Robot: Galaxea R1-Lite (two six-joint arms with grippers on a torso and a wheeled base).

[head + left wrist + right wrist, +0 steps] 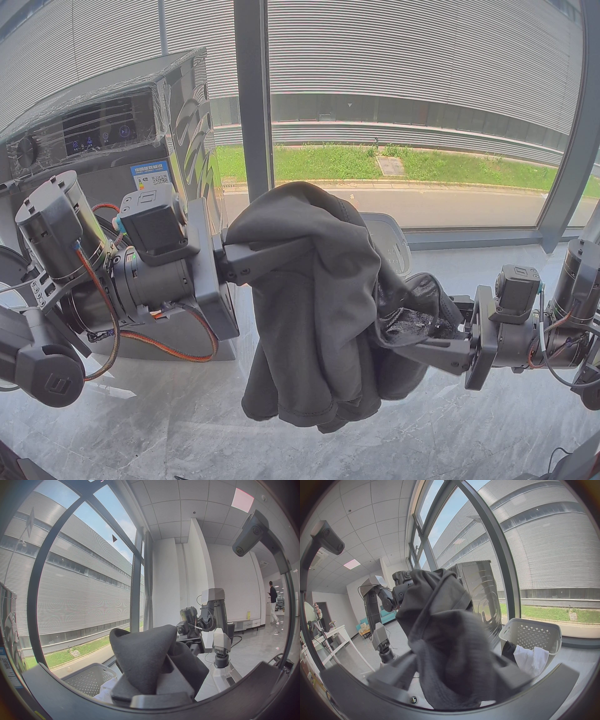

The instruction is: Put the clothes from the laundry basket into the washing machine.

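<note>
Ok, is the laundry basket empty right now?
No, the right wrist view shows a white cloth and a dark piece lying inside the laundry basket.

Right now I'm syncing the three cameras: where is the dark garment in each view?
Head view: dark garment hangs mid-picture.
Left wrist view: dark garment close up, in left gripper.
Right wrist view: dark garment close up, in right gripper.
Shared landmark: white laundry basket.

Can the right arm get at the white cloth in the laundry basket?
Probably not: the right arm has its jaws open around the dark grey garment, held by the left arm; the white cloth lies in the white plastic basket.
</note>
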